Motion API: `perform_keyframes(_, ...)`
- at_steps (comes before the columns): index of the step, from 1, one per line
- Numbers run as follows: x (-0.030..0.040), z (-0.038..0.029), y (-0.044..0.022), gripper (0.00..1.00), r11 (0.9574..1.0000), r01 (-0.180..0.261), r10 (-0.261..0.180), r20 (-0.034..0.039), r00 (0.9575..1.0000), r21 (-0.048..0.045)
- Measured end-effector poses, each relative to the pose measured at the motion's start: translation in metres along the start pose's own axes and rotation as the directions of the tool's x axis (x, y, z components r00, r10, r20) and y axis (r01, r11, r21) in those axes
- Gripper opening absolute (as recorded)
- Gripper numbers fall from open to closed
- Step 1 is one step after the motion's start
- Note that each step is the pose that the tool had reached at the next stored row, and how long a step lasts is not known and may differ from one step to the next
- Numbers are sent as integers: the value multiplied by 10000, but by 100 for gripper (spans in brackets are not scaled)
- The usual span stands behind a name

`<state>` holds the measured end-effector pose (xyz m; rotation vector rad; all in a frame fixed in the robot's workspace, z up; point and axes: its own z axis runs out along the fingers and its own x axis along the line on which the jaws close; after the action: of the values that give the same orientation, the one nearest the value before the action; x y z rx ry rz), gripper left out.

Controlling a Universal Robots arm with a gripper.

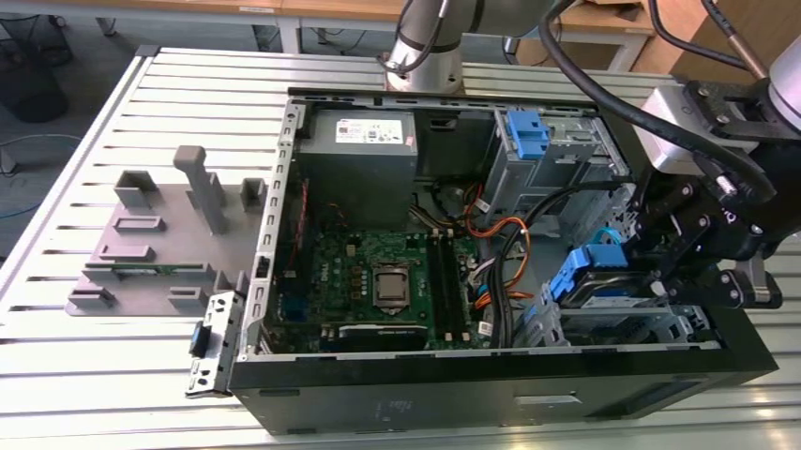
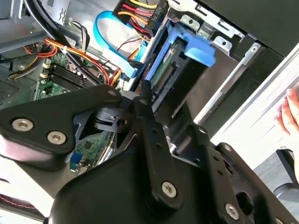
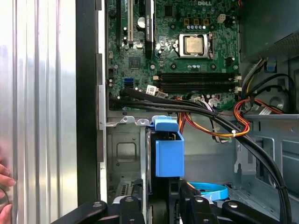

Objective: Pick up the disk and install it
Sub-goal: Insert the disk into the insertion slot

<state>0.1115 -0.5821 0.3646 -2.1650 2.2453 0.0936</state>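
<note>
One gripper (image 3: 161, 198) clamps one disk (image 3: 168, 156); one case (image 1: 414, 398).

Open computer case (image 1: 438, 386), green motherboard (image 1: 375, 281), grey fixture (image 1: 138, 255)

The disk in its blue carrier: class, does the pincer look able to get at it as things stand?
Probably yes. The pincer sits right at the disk inside the open computer case, with nothing between them; the cables seem to run clear of it, not across it.
</note>
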Motion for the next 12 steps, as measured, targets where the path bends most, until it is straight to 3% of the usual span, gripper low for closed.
perform_keyframes(1,0,0,0,42,10000,1,-1,-1,10000,-1)
perform_keyframes(9,-1,-1,0,42,10000,0,0,-3,10000,-1)
perform_keyframes(12,-2,4,3,42,10000,15,-15,29,10000,57)
